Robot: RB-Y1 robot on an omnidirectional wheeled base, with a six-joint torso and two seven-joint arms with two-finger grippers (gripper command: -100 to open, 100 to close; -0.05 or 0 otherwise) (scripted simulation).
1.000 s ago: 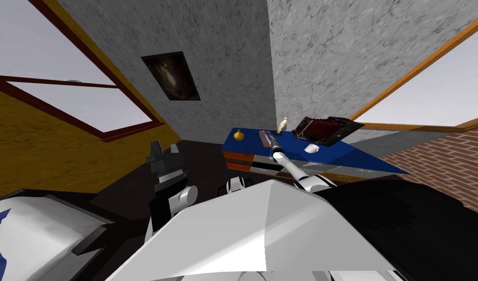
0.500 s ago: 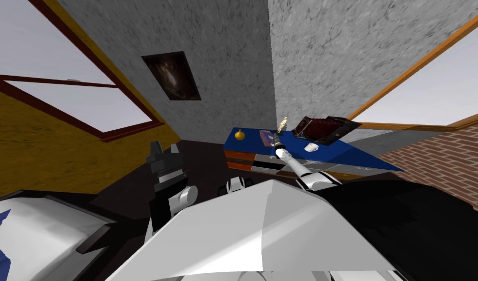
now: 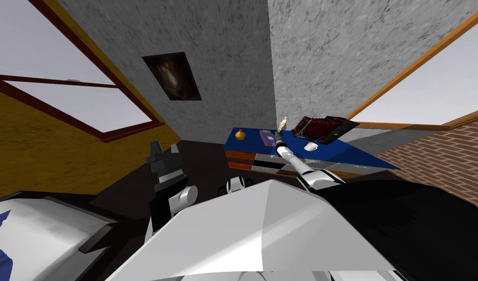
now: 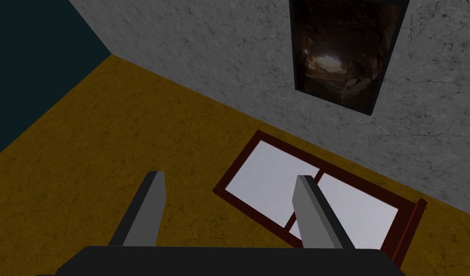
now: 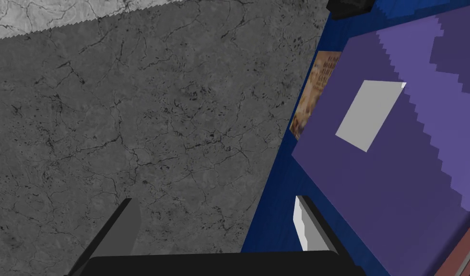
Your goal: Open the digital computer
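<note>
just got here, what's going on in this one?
The right gripper is reached out over the blue table, open and empty, at the edge of a flat purple laptop that looks closed. The left gripper is open too, raised at the robot's left side. Nothing is gripped yet.

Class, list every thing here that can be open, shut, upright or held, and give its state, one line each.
Purple computer: shut, flat on the blue desk.
Right gripper: open, empty, at the computer's edge.
Left gripper: open, empty, off to the left.
White cup: upright on the desk.
</note>
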